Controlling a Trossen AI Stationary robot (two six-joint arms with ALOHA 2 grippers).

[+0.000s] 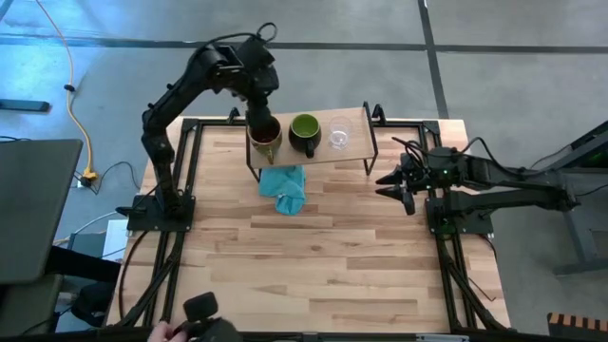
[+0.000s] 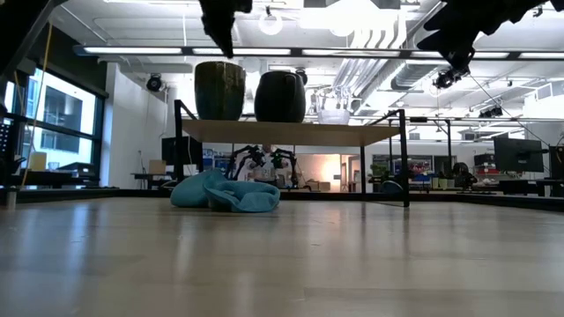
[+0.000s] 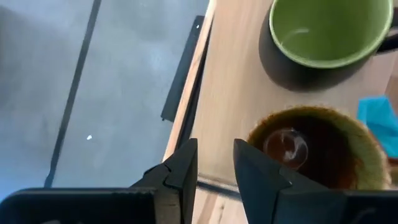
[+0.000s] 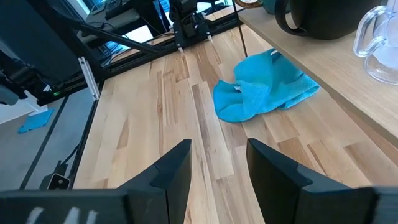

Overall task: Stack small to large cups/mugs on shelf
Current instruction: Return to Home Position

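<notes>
Three vessels stand on their bases in a row on the shelf (image 1: 356,149). The brown mug (image 1: 265,135) is at its left end, the mug that is green inside (image 1: 304,127) is in the middle, and the clear glass cup (image 1: 339,136) is to the right. My left gripper (image 3: 215,165) hangs open above the brown mug (image 3: 314,149), beside its rim, with nothing between its fingers. In the low view it (image 2: 221,33) is clear above the mug (image 2: 219,90). My right gripper (image 4: 217,163) waits open over the table's right side, and it is empty.
A crumpled teal cloth (image 1: 285,186) lies on the table just in front of the shelf, below its near edge. The shelf's black legs (image 2: 404,158) stand at its ends. Bare plank tabletop (image 1: 313,266) stretches toward the near edge.
</notes>
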